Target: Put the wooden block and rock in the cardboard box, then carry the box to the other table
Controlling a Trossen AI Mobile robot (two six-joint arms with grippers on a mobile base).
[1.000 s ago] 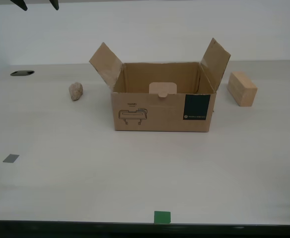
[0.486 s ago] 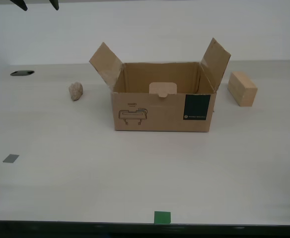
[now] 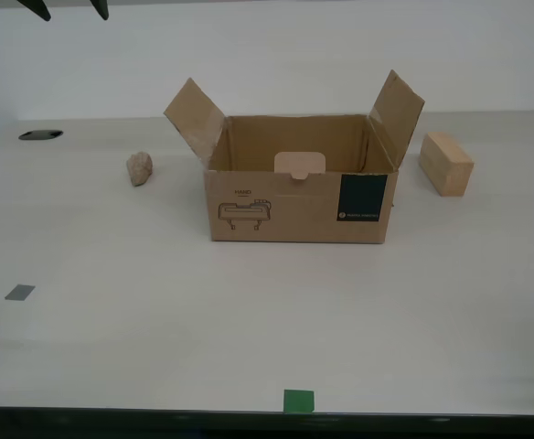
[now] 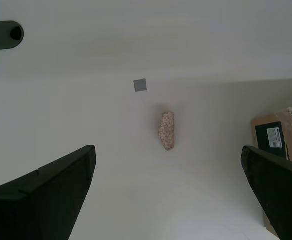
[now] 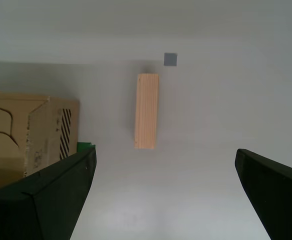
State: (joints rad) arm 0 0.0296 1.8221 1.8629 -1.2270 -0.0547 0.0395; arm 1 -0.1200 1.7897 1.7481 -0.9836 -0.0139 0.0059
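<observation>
The cardboard box (image 3: 299, 192) stands open in the middle of the off-white table, both side flaps up, with nothing visible inside. The rock (image 3: 140, 168) lies on the table towards the exterior view's left of the box. The wooden block (image 3: 446, 163) lies towards the exterior view's right of it. My second gripper (image 4: 167, 160) hangs open high above the rock (image 4: 167, 131), with the box's corner (image 4: 281, 140) off to one side. My first gripper (image 5: 164, 151) is open high above the wooden block (image 5: 146, 111), beside the box (image 5: 31, 130). The other table is out of view.
A black oval hole (image 3: 41, 134) sits in the table at the exterior view's far left. Grey tape marks (image 3: 19, 293) and a green one (image 3: 298, 400) lie near the front edge. Two dark fingertips (image 3: 37, 8) poke in at the exterior view's top left.
</observation>
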